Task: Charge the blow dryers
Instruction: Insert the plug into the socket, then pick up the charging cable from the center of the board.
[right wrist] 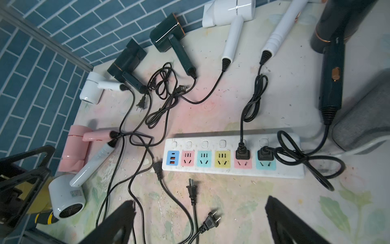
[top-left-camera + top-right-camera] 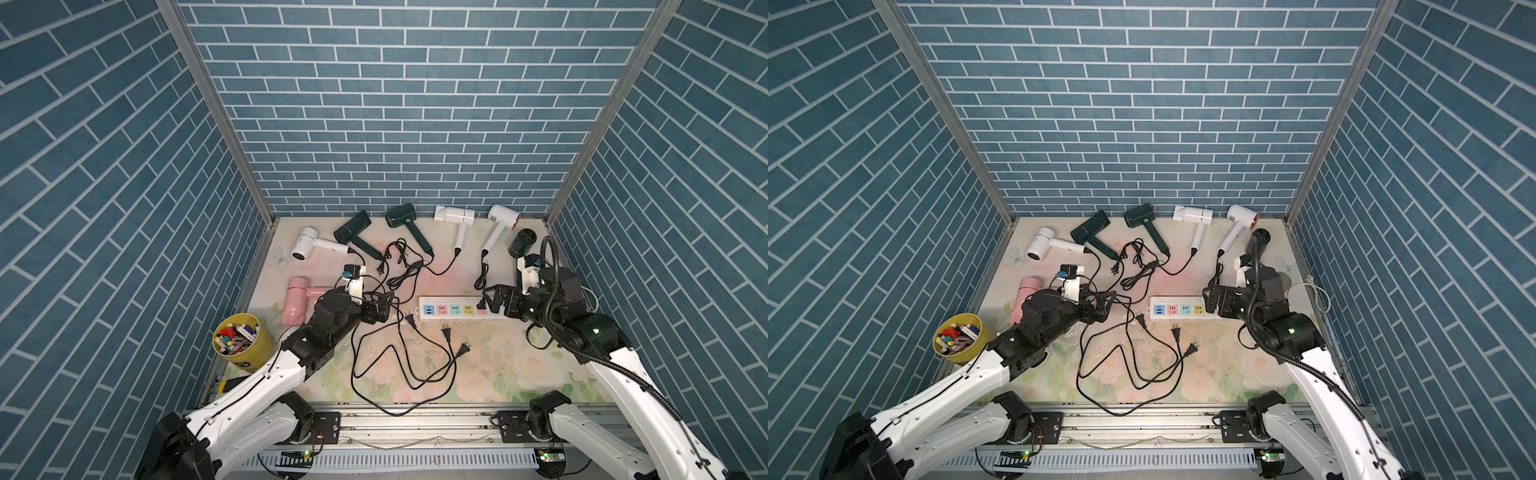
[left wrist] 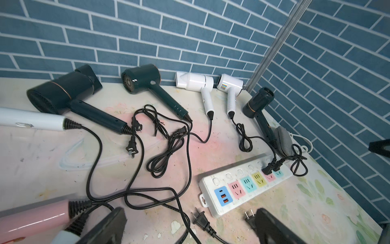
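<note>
Charging station, mid-task: I am holding my right gripper [image 1: 200,200] over the table on the near side of the power strip [image 1: 232,169], its jaws standing wide apart and gripping nothing. My left gripper [image 3: 191,211] is hanging off the strip's USB end, likewise gaping and empty.

Two plugs are sitting in the strip. The first seated plug [image 1: 242,151] is filling the pink socket, its cord running to a white dryer [image 2: 505,216] lying beyond the strip. The second seated plug [image 1: 265,155] is filling the teal end socket, its cord looping to a dark dryer [image 1: 331,84].

A loose plug [image 1: 192,189] is lying just in front of the strip, and a third plug [image 1: 157,166] is resting just beside its USB end.

More blow dryers [image 2: 401,216] are lying in a row beyond the strip, their cords tangling. A pink dryer [image 2: 297,303] is lying well off the USB end, past my left gripper. A grey cylinder [image 1: 369,118] is sitting at the teal end.
</note>
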You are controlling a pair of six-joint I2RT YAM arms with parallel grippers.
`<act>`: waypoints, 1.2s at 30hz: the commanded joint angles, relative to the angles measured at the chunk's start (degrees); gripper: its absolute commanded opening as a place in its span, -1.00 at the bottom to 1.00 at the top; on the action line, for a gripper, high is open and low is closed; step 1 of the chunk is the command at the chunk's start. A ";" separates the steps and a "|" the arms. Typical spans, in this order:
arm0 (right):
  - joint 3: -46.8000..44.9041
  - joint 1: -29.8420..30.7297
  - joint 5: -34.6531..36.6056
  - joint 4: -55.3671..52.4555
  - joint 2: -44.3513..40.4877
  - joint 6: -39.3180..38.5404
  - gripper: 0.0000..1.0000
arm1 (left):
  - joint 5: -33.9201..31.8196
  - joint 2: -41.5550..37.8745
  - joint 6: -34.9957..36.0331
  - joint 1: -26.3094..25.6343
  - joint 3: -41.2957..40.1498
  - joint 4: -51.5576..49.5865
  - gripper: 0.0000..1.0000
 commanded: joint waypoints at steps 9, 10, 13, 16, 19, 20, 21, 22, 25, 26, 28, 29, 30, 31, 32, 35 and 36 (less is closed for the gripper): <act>-6.56 0.20 11.81 0.79 -1.58 5.19 0.98 | -12.52 -6.87 3.00 -0.60 -4.65 -0.76 0.99; -6.06 0.20 11.45 1.72 -0.13 4.98 0.98 | -12.60 -6.26 3.05 -0.60 -4.56 -0.48 0.99; -3.53 0.05 9.72 3.18 4.64 3.74 0.98 | -12.66 -3.42 2.98 -0.61 -3.90 -0.12 0.99; -1.03 -0.13 8.24 5.39 10.08 2.06 0.97 | -12.04 0.37 2.60 -0.61 -2.59 -0.20 0.99; 0.75 -0.13 6.58 9.61 14.86 0.83 0.98 | -10.68 5.09 1.71 -0.61 -0.97 -0.15 0.99; 1.52 -0.13 5.93 11.00 16.48 0.75 0.98 | -10.14 6.75 1.39 -0.61 -0.44 -0.01 0.99; 2.15 -0.13 5.43 11.94 17.80 0.67 0.98 | -9.56 8.23 1.12 -0.60 0.08 -0.05 0.99; 3.03 -0.13 5.16 12.80 19.45 0.52 0.97 | -8.99 10.01 0.76 -0.51 1.03 -0.37 0.99; 6.17 -0.13 2.80 14.33 24.36 -0.92 0.97 | -6.49 14.65 -0.15 -0.19 3.52 -1.56 0.99; 7.33 -0.13 1.34 14.77 26.27 -1.08 0.96 | -5.35 16.11 -0.27 -0.03 4.26 -1.74 0.99; 9.55 -0.13 -3.37 15.52 30.08 -1.59 0.92 | -2.93 18.30 -0.72 0.55 5.68 -2.43 0.99; 11.20 -0.13 -6.33 15.42 32.39 -2.29 0.88 | -1.22 19.59 -0.98 1.04 6.37 -2.66 0.99; 12.45 -0.15 -8.84 15.20 34.55 -2.46 0.84 | 0.54 20.65 -1.29 1.71 7.05 -2.99 0.99; 13.94 -0.13 -10.98 14.53 37.01 -2.59 0.77 | 2.45 22.03 -1.86 2.50 8.03 -3.71 0.99; 15.35 -0.13 -12.28 13.78 39.20 -2.73 0.72 | 4.21 23.34 -2.21 3.16 8.83 -4.16 0.99; 18.64 0.13 -13.66 11.94 44.76 -3.54 0.60 | 9.48 26.62 -2.16 4.75 11.33 -5.33 0.99; 19.60 0.16 -12.85 11.28 45.98 -3.52 0.59 | 10.40 27.44 -1.06 4.71 12.33 -6.18 0.99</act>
